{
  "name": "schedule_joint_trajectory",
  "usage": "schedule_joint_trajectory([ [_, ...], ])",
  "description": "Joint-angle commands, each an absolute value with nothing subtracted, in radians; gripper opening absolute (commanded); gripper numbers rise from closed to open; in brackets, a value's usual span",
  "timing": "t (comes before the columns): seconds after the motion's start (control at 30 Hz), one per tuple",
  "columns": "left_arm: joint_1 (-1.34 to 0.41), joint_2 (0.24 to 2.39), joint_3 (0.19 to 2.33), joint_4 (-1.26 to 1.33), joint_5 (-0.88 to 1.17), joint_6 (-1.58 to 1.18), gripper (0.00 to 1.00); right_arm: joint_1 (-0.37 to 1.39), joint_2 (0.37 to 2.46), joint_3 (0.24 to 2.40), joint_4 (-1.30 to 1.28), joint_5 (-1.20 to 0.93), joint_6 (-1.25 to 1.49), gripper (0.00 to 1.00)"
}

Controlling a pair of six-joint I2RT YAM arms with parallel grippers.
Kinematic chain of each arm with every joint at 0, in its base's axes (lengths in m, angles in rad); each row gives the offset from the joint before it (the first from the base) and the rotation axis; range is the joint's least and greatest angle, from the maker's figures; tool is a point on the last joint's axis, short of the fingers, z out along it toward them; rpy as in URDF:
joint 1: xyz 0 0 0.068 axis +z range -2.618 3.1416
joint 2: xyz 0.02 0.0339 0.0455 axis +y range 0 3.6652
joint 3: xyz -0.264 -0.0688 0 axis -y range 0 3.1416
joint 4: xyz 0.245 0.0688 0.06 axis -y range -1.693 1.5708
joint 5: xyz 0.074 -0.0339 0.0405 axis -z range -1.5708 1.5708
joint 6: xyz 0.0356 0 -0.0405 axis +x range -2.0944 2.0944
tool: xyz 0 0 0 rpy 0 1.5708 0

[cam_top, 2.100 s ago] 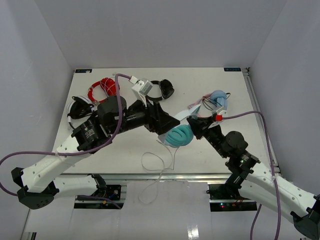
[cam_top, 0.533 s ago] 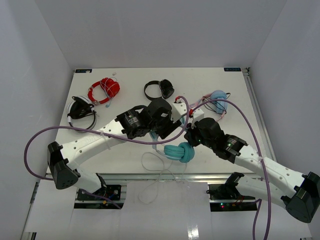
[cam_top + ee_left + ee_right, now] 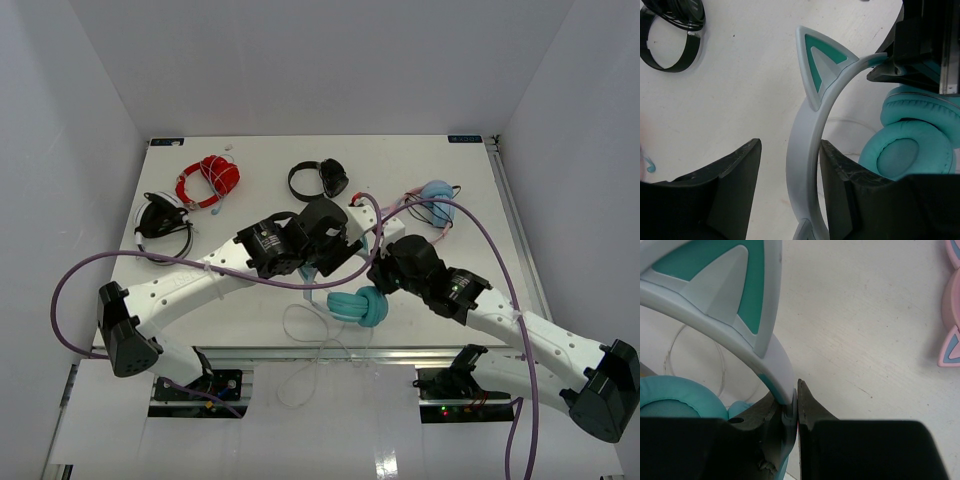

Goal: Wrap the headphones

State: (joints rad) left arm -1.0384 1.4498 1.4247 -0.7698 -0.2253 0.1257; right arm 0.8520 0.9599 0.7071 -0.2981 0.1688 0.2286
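A: Headphones, position?

B: The teal headphones [image 3: 357, 305] sit low centre in the overhead view, near the front edge of the table [image 3: 250, 160]. The padded cups [image 3: 907, 155] are together. The headband [image 3: 805, 165] arches up between both arms. The white cable [image 3: 310, 325] lies in loose loops just left of the cups.

A: Grippers?

B: The right gripper [image 3: 794, 390] is pinched tight on the headband's edge, just below a cat ear [image 3: 715, 295], with no gap showing. The left gripper [image 3: 790, 155] is spread wide with the headband running between its fingers. The band is close against the finger at frame right and apart from the other, so it is not clamped.

A: Surroundings?

B: Black headphones [image 3: 320, 180] upper centre. Red headphones [image 3: 207, 178] upper left. A second black headset [image 3: 163, 220] at the left edge. Pink-banded light-blue headphones [image 3: 435, 200] upper right.
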Motion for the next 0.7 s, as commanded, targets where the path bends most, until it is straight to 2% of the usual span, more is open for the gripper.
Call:
schedule_joint_trajectory([
  [0.0, -1.052, 1.44, 1.478, -0.783, -0.276, 0.114, 0.61, 0.85, 0.962, 0.768, -0.25, 0.153, 0.248, 0.08],
  [0.27, -1.055, 1.462, 1.47, -0.808, -0.261, 0.107, 0.59, 0.851, 0.957, 0.765, -0.25, 0.16, 0.249, 0.08],
  [0.47, -1.057, 1.475, 1.476, -0.808, -0.255, 0.114, 0.5, 0.85, 0.962, 0.762, -0.25, 0.152, 0.243, 0.08],
  [0.53, -1.057, 1.48, 1.471, -0.808, -0.239, 0.117, 0.44, 0.85, 0.96, 0.762, -0.25, 0.149, 0.241, 0.08],
  [0.57, -1.057, 1.481, 1.466, -0.806, -0.231, 0.116, 0.38, 0.85, 0.96, 0.763, -0.25, 0.147, 0.24, 0.08],
  [0.67, -1.058, 1.482, 1.443, -0.787, -0.22, 0.101, 0.1, 0.851, 0.955, 0.768, -0.25, 0.139, 0.235, 0.08],
])
